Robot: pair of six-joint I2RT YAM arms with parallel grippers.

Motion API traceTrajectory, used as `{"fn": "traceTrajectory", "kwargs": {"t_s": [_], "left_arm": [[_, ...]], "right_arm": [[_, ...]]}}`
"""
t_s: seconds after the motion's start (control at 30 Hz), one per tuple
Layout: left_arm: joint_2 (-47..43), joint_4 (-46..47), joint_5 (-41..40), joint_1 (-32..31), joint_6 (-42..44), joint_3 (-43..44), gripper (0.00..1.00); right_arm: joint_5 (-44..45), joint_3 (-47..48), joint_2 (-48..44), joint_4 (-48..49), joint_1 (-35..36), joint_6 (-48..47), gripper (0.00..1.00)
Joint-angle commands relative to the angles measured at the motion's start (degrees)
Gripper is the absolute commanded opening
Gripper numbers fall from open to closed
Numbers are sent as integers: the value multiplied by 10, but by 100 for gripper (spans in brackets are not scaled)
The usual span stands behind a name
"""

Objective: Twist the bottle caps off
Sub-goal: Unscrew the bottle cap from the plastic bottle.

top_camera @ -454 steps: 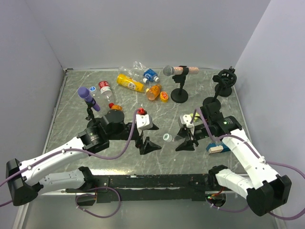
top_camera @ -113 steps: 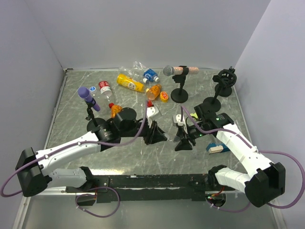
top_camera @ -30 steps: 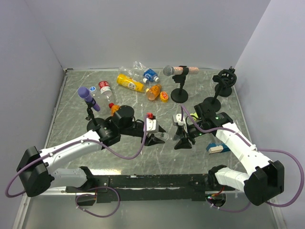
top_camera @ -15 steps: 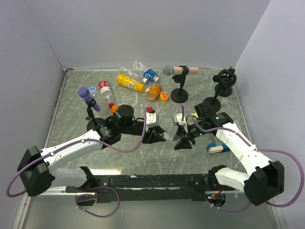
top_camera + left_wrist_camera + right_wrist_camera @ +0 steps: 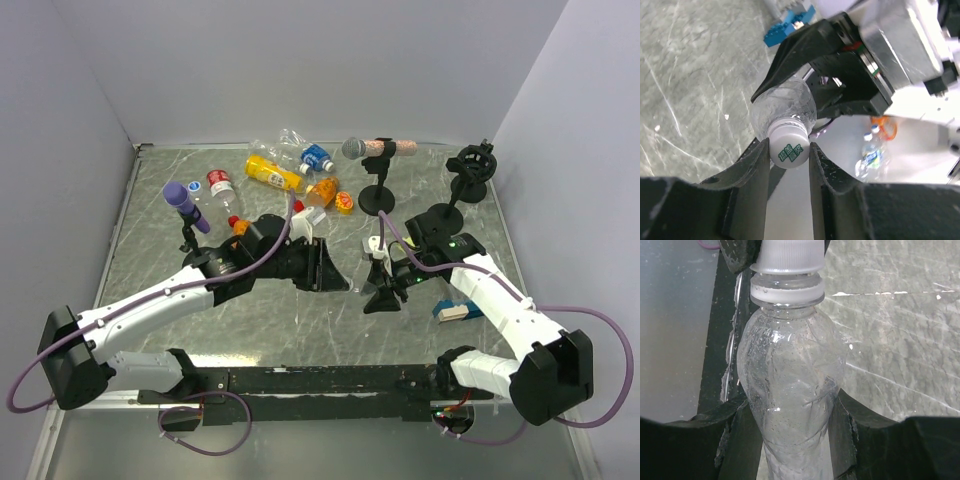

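Bottle [image 5: 790,380] crosswise in right gripper [image 5: 788,412], cap [image 5: 788,152] pointing into left gripper [image 5: 788,146].

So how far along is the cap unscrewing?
No finished bottle is plain to see. In hand: the right pincer grips the clear bottle while the left pincer is shut on its white cap, not yet off. Left: bottles lying at the back, like the yellow bottle.

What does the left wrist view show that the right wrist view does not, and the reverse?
Left wrist only: the green print on top of the white cap, pinched by the left gripper, and the blue block. Right wrist only: the neck ring and the dented body side-on, held by the right gripper. Both: the clear bottle and its cap.
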Motion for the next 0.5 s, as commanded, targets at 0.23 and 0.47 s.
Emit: {"fn": "traceTrajectory", "kwargs": {"t_s": [0.23, 0.47], "left_arm": [[-31, -39, -93, 1, -96, 39, 1], [-28, -42, -57, 17, -135, 34, 1]], "right_arm": [[9, 8, -1, 7, -1, -18, 17], [11, 13, 6, 3, -1, -20, 17]]}}
